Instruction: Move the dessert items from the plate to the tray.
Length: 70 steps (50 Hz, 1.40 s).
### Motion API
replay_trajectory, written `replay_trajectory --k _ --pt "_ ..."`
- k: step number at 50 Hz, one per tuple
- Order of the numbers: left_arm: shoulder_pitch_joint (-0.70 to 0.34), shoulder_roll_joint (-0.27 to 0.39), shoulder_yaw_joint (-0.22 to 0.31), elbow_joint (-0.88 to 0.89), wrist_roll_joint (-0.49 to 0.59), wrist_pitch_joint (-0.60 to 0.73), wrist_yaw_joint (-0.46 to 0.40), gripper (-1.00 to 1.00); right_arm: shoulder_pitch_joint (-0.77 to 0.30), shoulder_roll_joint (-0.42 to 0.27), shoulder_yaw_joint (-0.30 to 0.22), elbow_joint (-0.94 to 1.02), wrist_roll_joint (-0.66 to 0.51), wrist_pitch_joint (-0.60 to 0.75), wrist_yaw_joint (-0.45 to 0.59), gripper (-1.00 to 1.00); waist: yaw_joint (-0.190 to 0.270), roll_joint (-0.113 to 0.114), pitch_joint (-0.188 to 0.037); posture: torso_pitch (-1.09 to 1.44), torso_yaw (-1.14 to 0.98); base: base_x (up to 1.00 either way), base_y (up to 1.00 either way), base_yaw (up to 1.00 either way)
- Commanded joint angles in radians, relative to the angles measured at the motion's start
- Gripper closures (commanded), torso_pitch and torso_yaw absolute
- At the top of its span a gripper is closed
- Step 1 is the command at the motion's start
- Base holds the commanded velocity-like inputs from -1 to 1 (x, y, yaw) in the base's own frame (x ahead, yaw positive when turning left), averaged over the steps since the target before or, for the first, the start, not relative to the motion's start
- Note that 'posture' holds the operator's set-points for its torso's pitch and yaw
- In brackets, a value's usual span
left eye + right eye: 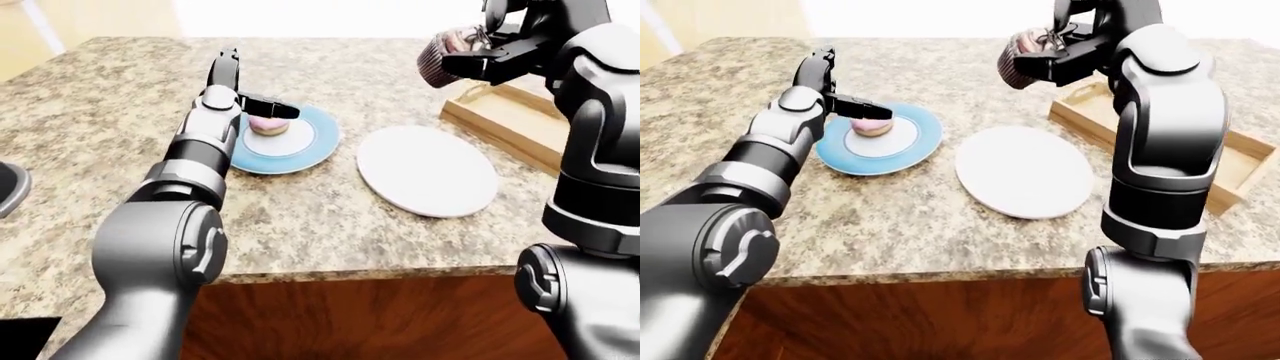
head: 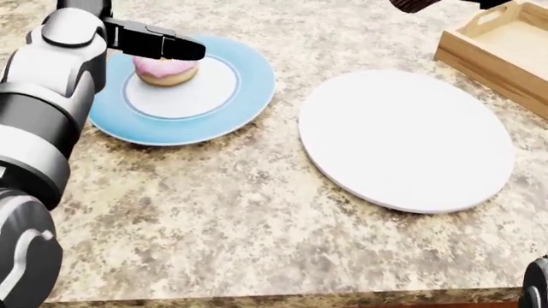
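A speckled granite bench point(image 2: 214, 224) fills most of each view, its top mottled in tan, grey and brown. Below its near edge, the eye views show a reddish-brown wooden cabinet front point(image 1: 370, 319). An empty white round plate point(image 2: 406, 138) lies flat on the bench, right of centre in the head view. At the left edge of the left-eye view a dark, rounded object point(image 1: 10, 187) is partly cut off; what it is cannot be told.
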State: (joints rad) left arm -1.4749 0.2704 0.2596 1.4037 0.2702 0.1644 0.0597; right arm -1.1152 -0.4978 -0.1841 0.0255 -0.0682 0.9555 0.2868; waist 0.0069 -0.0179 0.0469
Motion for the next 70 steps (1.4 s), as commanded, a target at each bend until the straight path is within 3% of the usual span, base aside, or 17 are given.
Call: replay_trajectory --k 1,8,18,39,51,58,70 --pt "-0.049 0.012 -0.005 -0.047 0.002 -0.031 -0.008 -1.00 -0.047 -0.031 -0.021 -0.049 0.004 -0.013 -0.007 1.00 -0.001 -0.002 -0.038 0.00 0.00 0.00 0.00 0.00" --pt "-0.050 0.021 -0.002 -0.045 0.008 -0.031 -0.010 -1.00 -0.082 -0.078 -0.033 -0.067 0.024 0.021 -0.006 1.00 0.000 -0.005 -0.024 0.02 0.00 0.00 0.00 0.00" --pt "-0.038 0.012 0.004 -0.045 0.006 -0.001 -0.043 -1.00 -0.068 -0.082 -0.032 -0.081 0.041 0.026 -0.021 1.00 0.000 -0.007 -0.007 0.05 0.00 0.00 0.00 0.00" --pt "-0.010 -0.009 0.006 -0.041 0.026 -0.050 0.037 -1.00 -0.035 -0.088 -0.038 -0.121 0.056 0.041 -0.023 1.00 0.001 -0.009 -0.005 0.05 0.00 0.00 0.00 0.00" --pt "-0.004 -0.012 -0.028 -0.040 0.092 -0.051 -0.012 -1.00 -0.033 -0.091 -0.035 -0.120 0.059 0.040 -0.024 1.00 0.000 -0.008 -0.005 0.05 0.00 0.00 0.00 0.00" --pt "-0.005 -0.013 -0.032 -0.039 0.127 -0.052 -0.024 -0.73 -0.034 -0.089 -0.034 -0.117 0.060 0.036 -0.022 1.00 0.000 -0.010 -0.005 0.05 0.00 0.00 0.00 0.00" --pt "-0.002 -0.015 -0.053 -0.038 0.191 -0.066 -0.021 -0.62 -0.021 -0.093 -0.043 -0.139 0.068 0.047 -0.022 1.00 0.001 -0.012 -0.006 0.05 0.00 0.00 0.00 0.00"
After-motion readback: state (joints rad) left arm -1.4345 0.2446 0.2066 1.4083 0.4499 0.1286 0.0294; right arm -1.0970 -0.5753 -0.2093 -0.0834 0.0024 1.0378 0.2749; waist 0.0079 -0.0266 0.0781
